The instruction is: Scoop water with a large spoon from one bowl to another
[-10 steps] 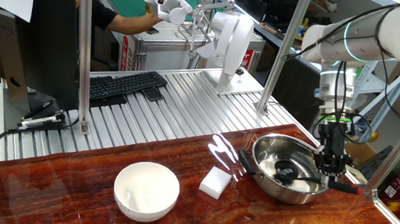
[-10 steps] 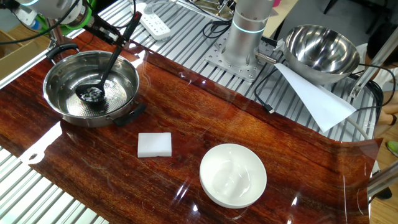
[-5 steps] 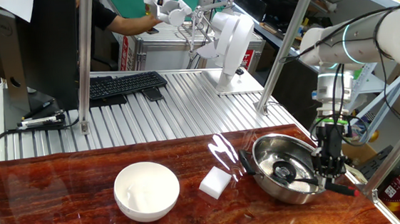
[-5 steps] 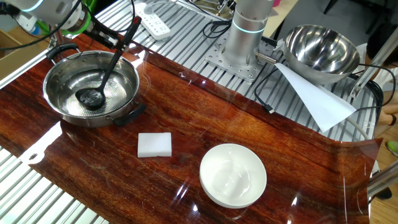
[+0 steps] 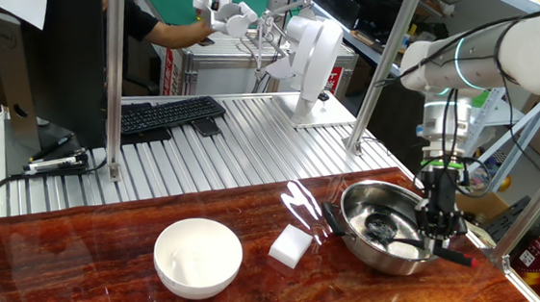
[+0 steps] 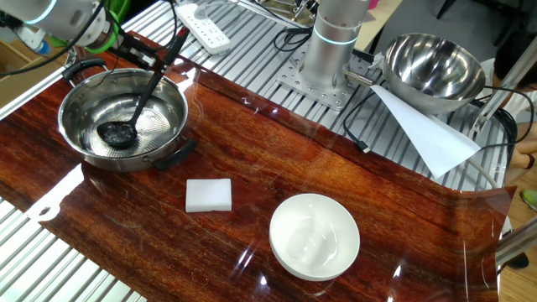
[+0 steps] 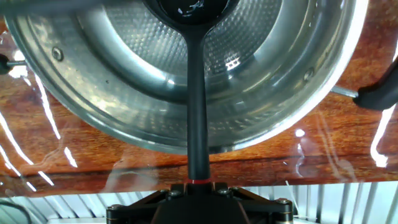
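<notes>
Ladle (image 6: pixel 134 101) now lower in steel bowl (image 6: pixel 84 138)

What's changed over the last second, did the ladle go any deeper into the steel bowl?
Yes. The end effector sank slightly, and the ladle cup slid lower across the floor of the steel bowl, toward its near wall in the other fixed view. Grip on the handle unchanged. White bowl and white block stayed put.

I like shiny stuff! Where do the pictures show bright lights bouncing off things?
One fixed view: white glare streaks on the table beside the steel bowl. The other fixed view: a bright patch on the table near the white bowl. Hand view: light streaks on the wood, sparkles inside the steel bowl.
</notes>
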